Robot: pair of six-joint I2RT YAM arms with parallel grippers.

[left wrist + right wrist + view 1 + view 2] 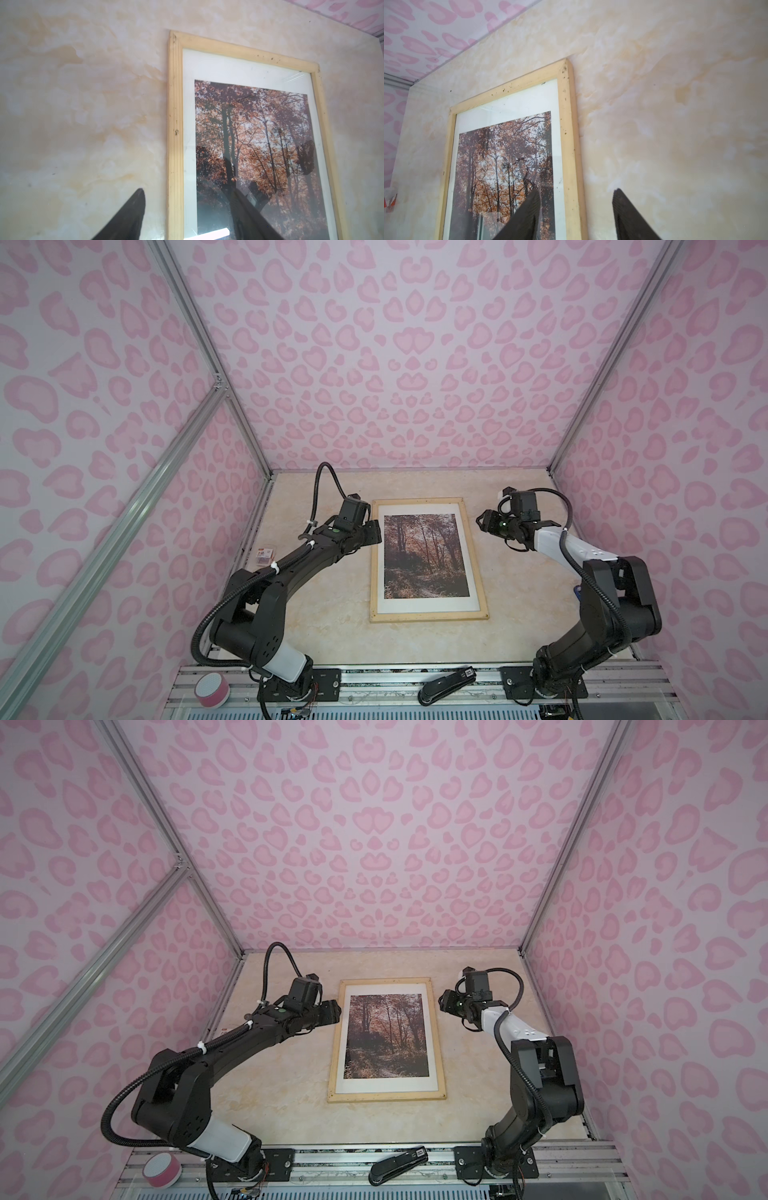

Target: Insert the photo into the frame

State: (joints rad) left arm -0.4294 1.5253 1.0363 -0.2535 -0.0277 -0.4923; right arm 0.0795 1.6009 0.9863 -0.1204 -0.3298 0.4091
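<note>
Photo of the autumn forest path (pixel 422 556) is lying face up inside the thin, pale-wood rectangular frame (pixel 430 617), so the insertion is looking done. Farther back, your left gripper (pixel 374 532) and right gripper (pixel 484 523) are hovering released and empty, each straddling a long rail. You're already moving away.

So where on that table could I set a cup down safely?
Best is the bare strip of table between the frame and the metal rail in front. Another lies between frame and back wall. Right of the frame is open up to the right arm. The left is crowded: the left arm hangs over it, near a small box.
</note>
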